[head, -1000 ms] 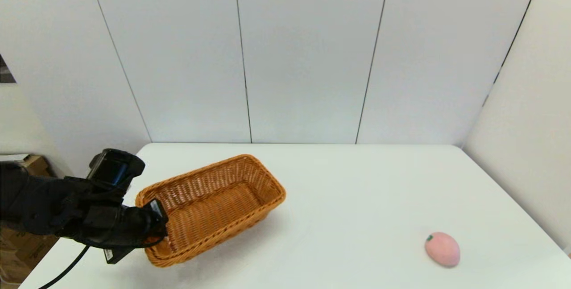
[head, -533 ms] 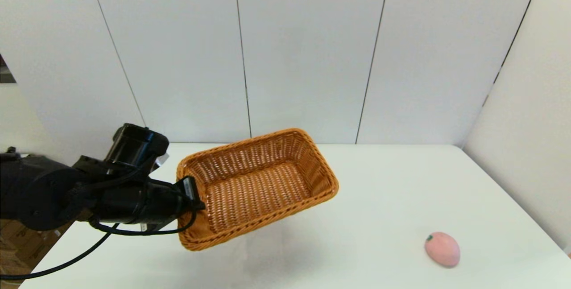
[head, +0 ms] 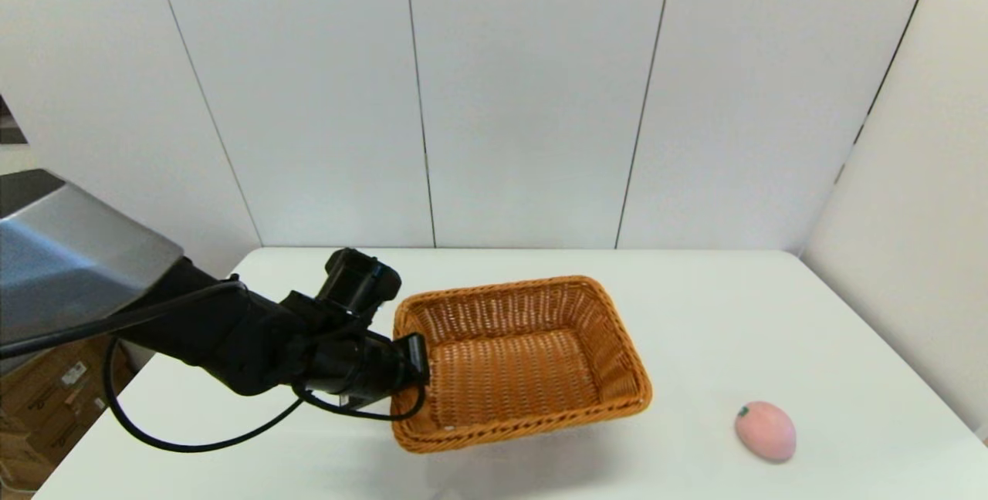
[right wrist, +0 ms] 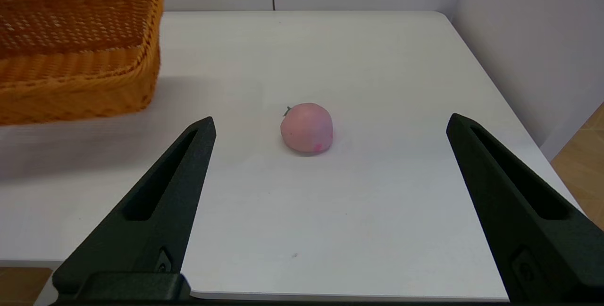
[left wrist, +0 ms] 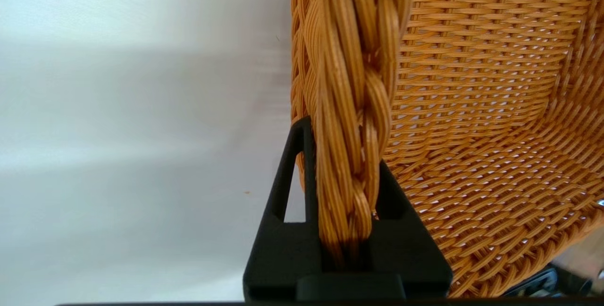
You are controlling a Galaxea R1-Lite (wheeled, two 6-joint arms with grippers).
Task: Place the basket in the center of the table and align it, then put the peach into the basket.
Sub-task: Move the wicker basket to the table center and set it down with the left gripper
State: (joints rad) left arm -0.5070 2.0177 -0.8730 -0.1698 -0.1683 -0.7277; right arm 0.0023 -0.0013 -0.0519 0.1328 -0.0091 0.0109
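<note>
White wall panels stand behind a white table (head: pixel 695 315). My left arm reaches in low from the table's left edge, its left gripper (head: pixel 417 361) clamped on the braided rim of the wicker basket (head: pixel 517 361), which hangs above the table's middle. My right gripper (right wrist: pixel 330 155), jaws wide apart, holds nothing, near the front right corner, facing the peach (head: pixel 765 430) lying there.

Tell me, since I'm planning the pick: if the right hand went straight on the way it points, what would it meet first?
I can't say for certain: the peach lies on the table between the open fingers of the right hand, nothing before it. But height is unclear, so whether the hand would meet it or pass above it can't be told.
</note>
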